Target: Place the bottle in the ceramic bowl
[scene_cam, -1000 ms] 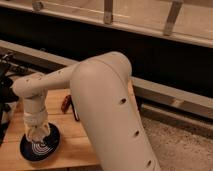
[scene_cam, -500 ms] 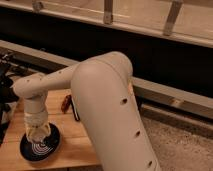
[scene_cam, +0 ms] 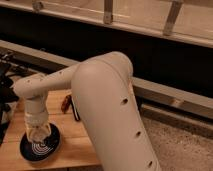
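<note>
The ceramic bowl (scene_cam: 42, 148), black with white curved lines inside, sits on the wooden table (scene_cam: 80, 145) at the lower left. My white arm reaches down from the right, and the gripper (scene_cam: 39, 134) hangs at a tilt over the bowl, its tip just above the bowl's inside. A pale bottle-like shape shows at the gripper's tip, but I cannot make it out for certain.
A small reddish-brown object (scene_cam: 65, 103) and a dark thin object (scene_cam: 75, 110) lie on the table behind the bowl. Dark equipment (scene_cam: 7, 85) stands at the left edge. A black wall with a metal rail runs behind. Speckled floor lies to the right.
The gripper has opened slightly; otherwise nothing visibly moved.
</note>
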